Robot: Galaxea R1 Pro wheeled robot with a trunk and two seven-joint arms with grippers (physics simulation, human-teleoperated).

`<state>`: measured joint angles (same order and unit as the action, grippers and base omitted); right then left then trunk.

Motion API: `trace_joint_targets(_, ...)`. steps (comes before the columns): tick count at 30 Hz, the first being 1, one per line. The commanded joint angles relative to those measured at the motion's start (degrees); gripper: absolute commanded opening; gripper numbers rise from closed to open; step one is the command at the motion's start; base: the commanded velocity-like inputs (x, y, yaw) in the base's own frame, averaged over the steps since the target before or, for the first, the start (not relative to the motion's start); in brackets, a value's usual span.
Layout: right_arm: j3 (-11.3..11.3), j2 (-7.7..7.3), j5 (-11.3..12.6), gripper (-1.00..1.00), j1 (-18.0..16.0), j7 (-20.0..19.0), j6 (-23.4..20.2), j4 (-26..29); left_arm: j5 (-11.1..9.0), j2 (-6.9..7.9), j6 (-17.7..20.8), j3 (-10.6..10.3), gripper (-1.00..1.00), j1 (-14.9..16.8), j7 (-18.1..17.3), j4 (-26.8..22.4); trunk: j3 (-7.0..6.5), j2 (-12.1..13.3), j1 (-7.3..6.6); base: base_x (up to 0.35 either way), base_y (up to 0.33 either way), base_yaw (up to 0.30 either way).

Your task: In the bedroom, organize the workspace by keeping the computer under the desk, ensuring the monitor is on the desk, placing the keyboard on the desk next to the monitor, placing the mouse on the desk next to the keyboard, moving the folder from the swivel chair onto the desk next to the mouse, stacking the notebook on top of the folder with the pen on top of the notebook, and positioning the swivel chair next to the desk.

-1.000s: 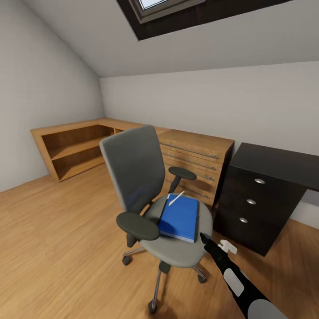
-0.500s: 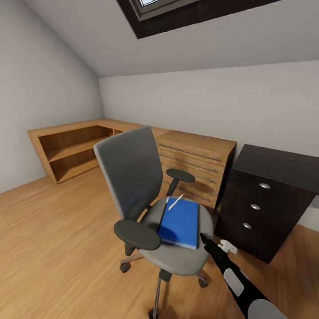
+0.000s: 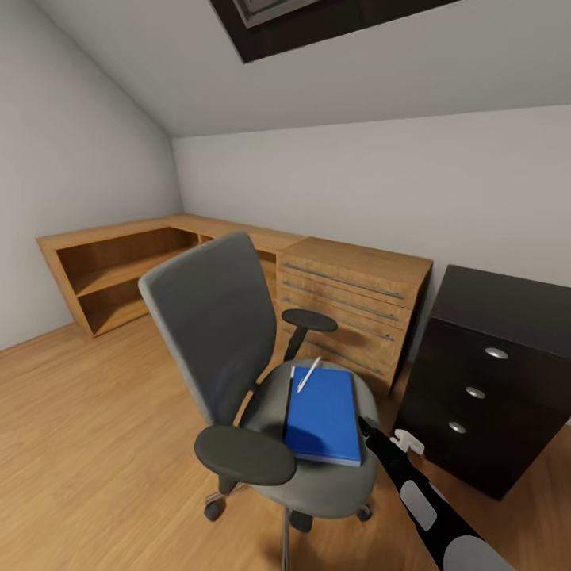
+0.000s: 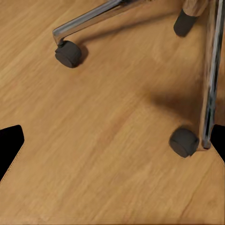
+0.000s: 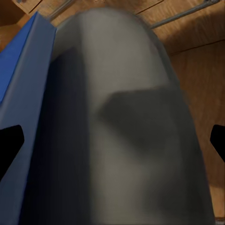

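Head view shows our right gripper [image 3: 367, 426], its opening impossible to judge, just beside the blue folder [image 3: 321, 413] lying on the swivel chair [image 3: 238, 349] seat beyond it.

Left wrist cam looks straight down at the wooden floor [image 4: 103, 140]. Swivel chair [image 4: 208, 84] base in frame: one chrome leg running to a black castor [image 4: 68, 53] at about 11 o'clock, a second leg dropping to a castor at about 4 o'clock, third castor at 1 o'clock. Left end effector [image 4: 112, 143] fingertips [image 4: 9, 140] are dark wedges at 9 and 3, spread wide apart, nothing between them.
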<state>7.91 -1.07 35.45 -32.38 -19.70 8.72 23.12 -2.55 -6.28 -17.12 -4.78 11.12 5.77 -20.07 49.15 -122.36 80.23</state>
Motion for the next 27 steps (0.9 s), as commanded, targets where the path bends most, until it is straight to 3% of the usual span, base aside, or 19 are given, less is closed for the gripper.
trace_joint_targets(1, 0.08, 0.01, 0.59, 1.0, -0.05, -0.51, 0.02, -0.1, -0.26, 0.04, -0.19, -0.49, 1.0, 0.04, 0.47, 0.04, 0.05, -0.02, 0.02, 0.265, 0.007, 0.0)
trace_joint_targets(9, 0.08, 0.01, 0.59, 1.0, -0.05, -0.51, 0.07, -0.12, -0.26, 0.04, -0.19, -0.49, 1.0, 0.04, 0.47, 0.04, 0.05, -0.02, 0.02, 0.095, 0.122, 0.0)
trace_joint_targets(19, 0.06, 0.01, 0.59, 1.0, -0.05, -0.51, 0.22, -0.16, -0.26, 0.04, -0.19, -0.47, 1.0, 0.04, 0.49, 0.04, 0.05, -0.02, 0.02, -0.057, 0.208, 0.0)
trace_joint_targets(27, 0.03, 0.01, 0.59, 1.0, -0.05, -0.51, 0.24, -0.18, -0.26, 0.04, -0.19, -0.47, 1.0, 0.04, 0.62, 0.03, 0.05, -0.02, 0.02, -0.022, 0.033, 0.0)
